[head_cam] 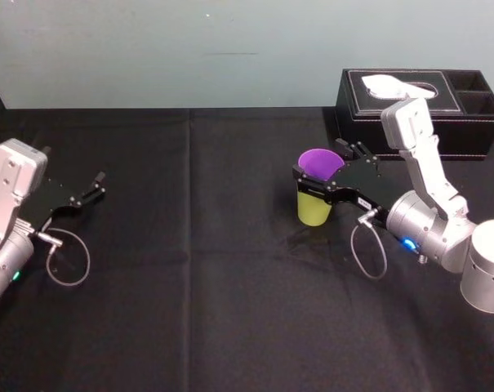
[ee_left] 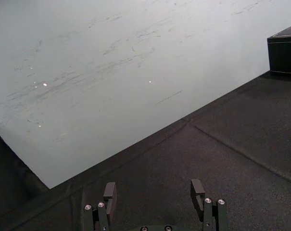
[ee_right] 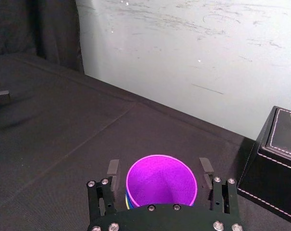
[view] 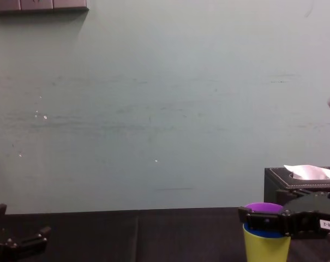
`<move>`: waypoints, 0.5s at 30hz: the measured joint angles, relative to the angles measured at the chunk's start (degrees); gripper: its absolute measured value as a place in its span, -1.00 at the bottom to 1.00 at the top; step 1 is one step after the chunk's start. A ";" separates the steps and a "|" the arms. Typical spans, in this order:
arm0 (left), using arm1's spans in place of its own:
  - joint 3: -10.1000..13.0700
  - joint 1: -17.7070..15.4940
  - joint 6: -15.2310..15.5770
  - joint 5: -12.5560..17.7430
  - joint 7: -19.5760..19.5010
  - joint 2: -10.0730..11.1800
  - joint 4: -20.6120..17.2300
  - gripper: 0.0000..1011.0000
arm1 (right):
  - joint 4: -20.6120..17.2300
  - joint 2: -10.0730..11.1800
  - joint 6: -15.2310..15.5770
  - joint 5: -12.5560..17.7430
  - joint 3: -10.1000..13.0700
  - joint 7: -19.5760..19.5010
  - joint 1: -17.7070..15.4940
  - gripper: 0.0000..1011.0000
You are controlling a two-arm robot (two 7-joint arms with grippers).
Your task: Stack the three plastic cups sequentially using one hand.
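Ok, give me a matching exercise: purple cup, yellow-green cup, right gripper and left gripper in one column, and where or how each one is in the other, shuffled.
1. purple cup
2. yellow-green cup
3. right gripper
4. left gripper

A. outermost cup, at the bottom
B. at the left of the table, nothing between its jaws
C. innermost cup, on top
D. jaws on either side of the nested cups

Pairs: 1-C, 2-A, 3-D, 4-B
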 joint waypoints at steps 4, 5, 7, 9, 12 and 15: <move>0.00 0.00 0.00 0.00 0.00 0.00 0.00 1.00 | -0.55 0.09 -1.06 0.43 0.45 0.13 -0.64 0.98; 0.00 0.00 0.00 0.00 0.00 0.00 0.00 1.00 | -0.98 0.14 -1.66 0.70 0.81 0.15 -1.05 0.98; 0.00 0.00 0.00 0.00 0.00 0.00 0.00 1.00 | -1.43 0.14 -2.21 0.92 1.19 0.11 -1.47 0.98; 0.00 0.00 0.00 0.00 0.00 0.00 0.00 1.00 | -2.42 0.05 -3.08 1.26 1.90 -0.41 -2.34 0.98; 0.00 0.00 0.00 0.00 0.00 0.00 0.00 1.00 | -3.66 -0.19 -4.19 1.38 2.82 -1.39 -3.55 0.98; 0.00 0.00 0.00 0.00 0.00 0.00 0.00 1.00 | -4.76 -0.47 -4.86 1.24 3.56 -2.66 -4.53 0.98</move>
